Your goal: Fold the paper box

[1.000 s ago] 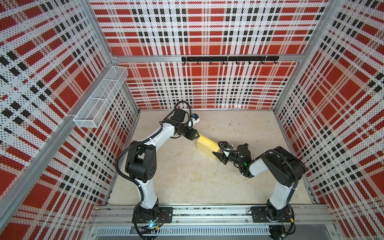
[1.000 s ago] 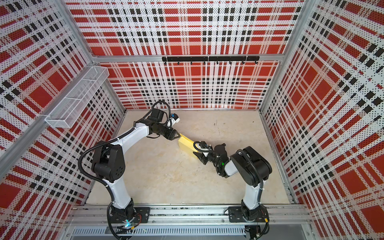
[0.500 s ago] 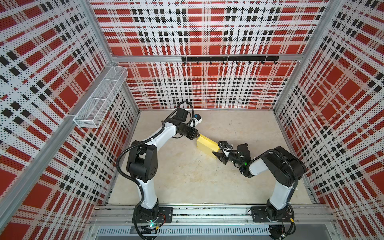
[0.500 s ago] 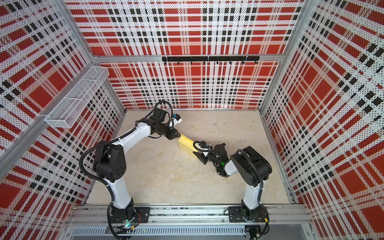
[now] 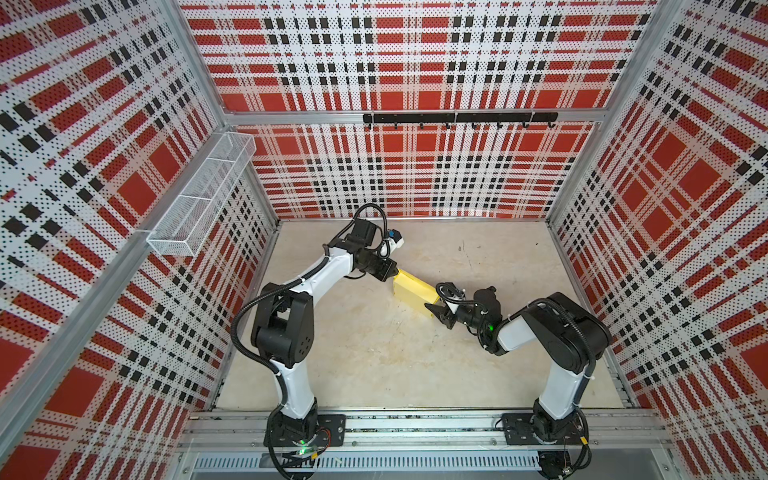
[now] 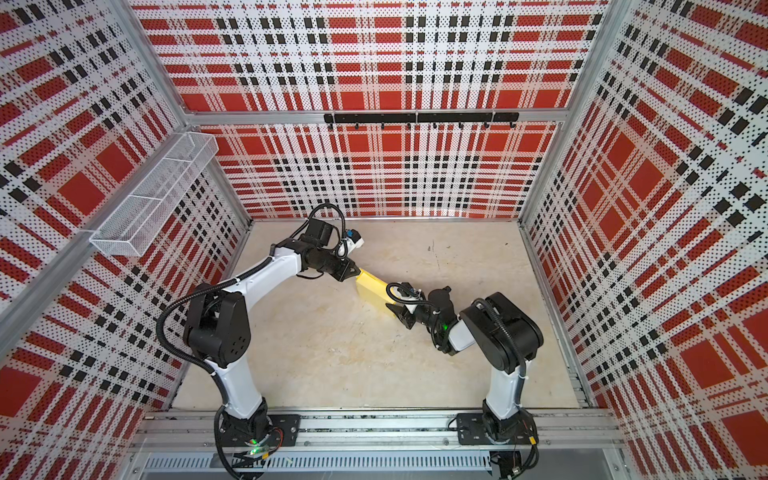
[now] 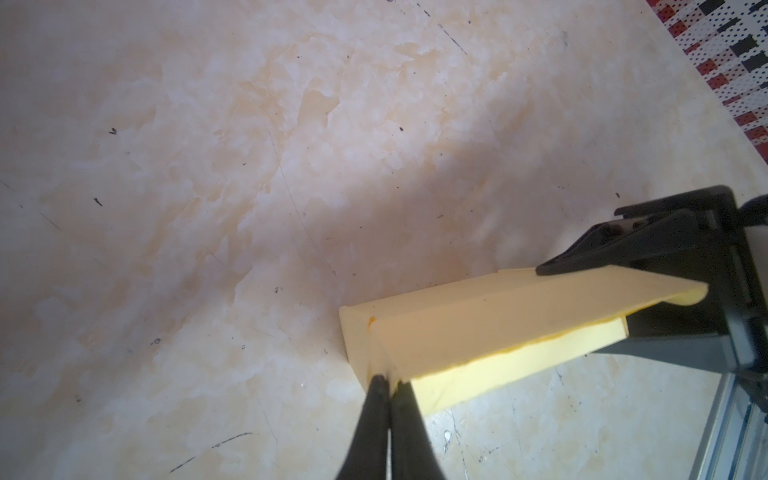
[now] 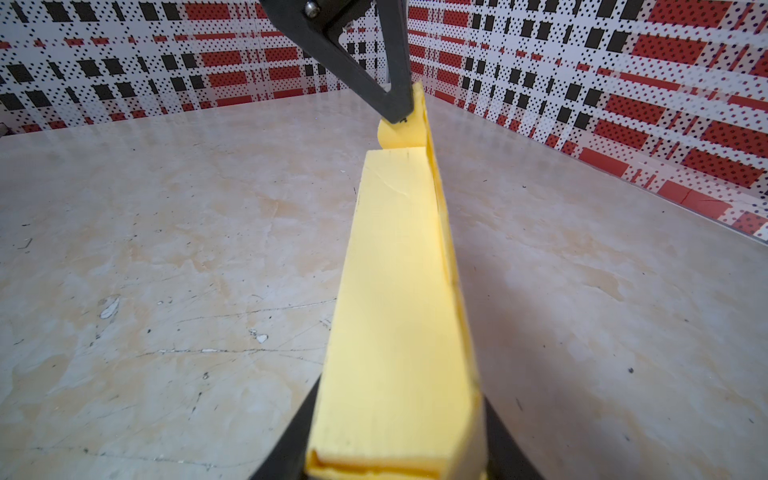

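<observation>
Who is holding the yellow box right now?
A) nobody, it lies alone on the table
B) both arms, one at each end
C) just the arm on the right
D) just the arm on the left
B: the left gripper pinches one end of the paper box with its jaws shut, and the right gripper clasps the other end.

We hold the box (image 8: 395, 291) in our right gripper (image 8: 395, 453); our left gripper (image 8: 397, 113) pinches its far flap.
</observation>
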### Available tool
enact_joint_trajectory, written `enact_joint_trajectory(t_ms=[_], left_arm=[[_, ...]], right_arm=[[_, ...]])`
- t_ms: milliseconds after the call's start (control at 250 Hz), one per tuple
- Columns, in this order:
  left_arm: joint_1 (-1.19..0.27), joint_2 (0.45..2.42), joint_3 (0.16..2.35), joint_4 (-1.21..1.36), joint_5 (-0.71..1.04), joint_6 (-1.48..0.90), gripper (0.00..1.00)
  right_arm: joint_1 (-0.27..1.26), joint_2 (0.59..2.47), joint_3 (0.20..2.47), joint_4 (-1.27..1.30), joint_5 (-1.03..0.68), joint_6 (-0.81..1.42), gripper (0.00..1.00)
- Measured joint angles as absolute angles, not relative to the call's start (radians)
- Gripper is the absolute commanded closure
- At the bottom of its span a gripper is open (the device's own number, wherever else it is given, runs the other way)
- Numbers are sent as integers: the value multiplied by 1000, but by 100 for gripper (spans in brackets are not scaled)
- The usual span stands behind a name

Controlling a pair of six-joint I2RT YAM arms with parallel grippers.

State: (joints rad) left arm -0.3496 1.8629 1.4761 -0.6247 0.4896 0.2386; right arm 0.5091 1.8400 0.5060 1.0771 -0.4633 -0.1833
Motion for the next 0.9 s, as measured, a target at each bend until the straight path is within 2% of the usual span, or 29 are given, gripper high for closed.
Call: enact_joint_trajectory(t_ms=[300,528,900], left_arm=[[-352,1831,1418,-565,478,216,100],[-365,1797,1368,-524,449,184,100],[-381,1790,1358,-509,425,160,100]], right_arm=[[509,1841,509,1076,-464,-184,61],[509,1841,509,1066,-456,-181,42],[509,1767,465,1035,-411,-170,28]])
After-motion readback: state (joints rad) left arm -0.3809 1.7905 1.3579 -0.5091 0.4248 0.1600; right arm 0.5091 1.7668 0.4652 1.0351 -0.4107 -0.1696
